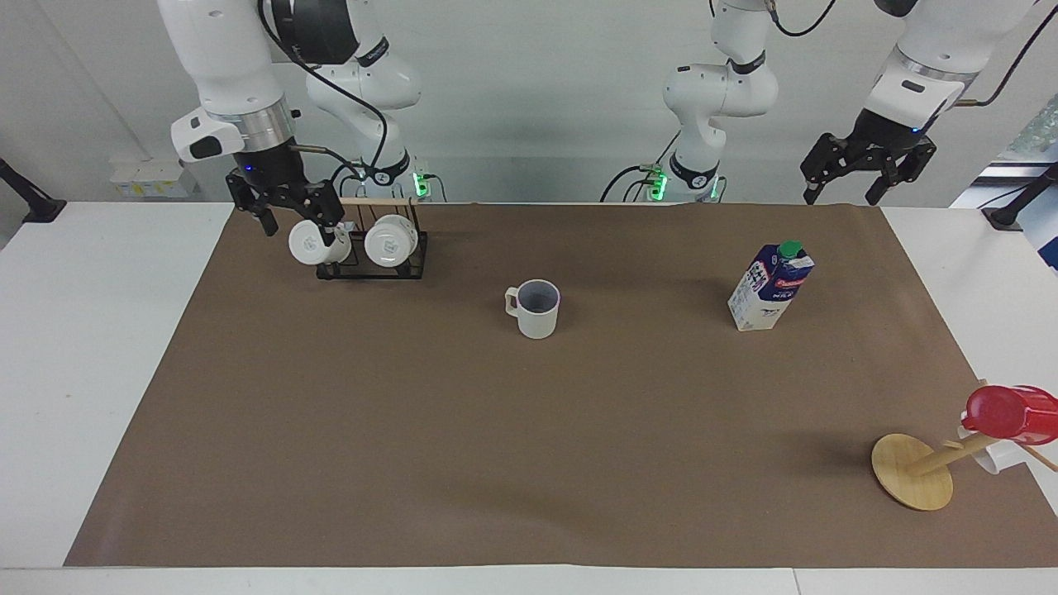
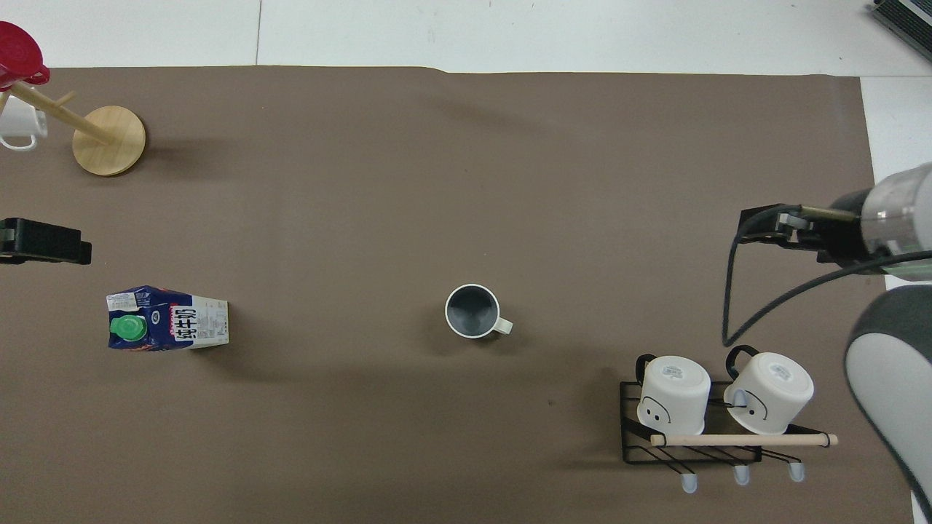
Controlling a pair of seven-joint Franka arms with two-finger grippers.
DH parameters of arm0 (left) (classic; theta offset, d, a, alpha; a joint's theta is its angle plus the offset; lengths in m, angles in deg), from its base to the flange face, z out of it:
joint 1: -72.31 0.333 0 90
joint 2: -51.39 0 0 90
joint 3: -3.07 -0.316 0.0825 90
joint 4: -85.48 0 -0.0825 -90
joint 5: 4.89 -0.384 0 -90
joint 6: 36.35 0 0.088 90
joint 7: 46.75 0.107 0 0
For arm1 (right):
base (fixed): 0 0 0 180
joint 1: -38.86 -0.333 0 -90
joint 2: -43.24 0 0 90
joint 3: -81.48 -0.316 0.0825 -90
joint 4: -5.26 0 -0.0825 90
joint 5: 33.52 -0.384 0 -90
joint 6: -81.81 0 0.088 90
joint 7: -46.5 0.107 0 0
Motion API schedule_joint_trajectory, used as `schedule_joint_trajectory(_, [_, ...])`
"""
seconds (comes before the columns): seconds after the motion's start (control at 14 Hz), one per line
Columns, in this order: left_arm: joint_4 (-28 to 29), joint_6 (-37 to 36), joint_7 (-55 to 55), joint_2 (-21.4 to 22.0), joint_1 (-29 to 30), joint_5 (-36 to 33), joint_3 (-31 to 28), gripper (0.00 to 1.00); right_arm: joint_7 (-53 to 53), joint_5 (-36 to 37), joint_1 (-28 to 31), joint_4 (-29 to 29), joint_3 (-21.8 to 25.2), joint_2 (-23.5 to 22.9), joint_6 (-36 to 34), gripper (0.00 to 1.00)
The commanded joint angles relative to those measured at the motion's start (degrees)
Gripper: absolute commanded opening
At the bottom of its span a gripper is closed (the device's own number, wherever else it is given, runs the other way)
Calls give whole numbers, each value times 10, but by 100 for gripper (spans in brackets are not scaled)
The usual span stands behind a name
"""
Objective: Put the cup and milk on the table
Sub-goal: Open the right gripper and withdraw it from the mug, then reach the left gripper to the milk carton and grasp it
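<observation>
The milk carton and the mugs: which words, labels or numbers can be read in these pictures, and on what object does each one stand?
"纯牛奶": large dark characters on the white side panel of the milk carton, overhead view.
Red label on the carton, facing view: has print, too small to read.
Small label by the green cap: too small to read.
Printed bottoms of the two white mugs on the rack: a mark only, not readable.
The cup: no text.

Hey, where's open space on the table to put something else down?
Widest bare patch: the brown paper from the cup and milk out to the edge farthest from the robots. Also free between cup and milk. Crowded: the mug rack corner under the right gripper, and the wooden stand corner.
</observation>
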Motion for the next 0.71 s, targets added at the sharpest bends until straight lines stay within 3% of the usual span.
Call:
schedule_joint_trajectory(0.0, [83,31,-1,32,2,-10,-7,100,-14,9,22,101,-7,-41,-90,100])
schedule_joint_trajectory(0.21, [184,115,5,62,17,-11,-10,100,-14,19,23,185,-8,-76,-162,100])
schedule_joint_trajectory(0.64, [297,184,19,100,20,-16,-10,100,-48,7,21,169,-8,-64,-172,100])
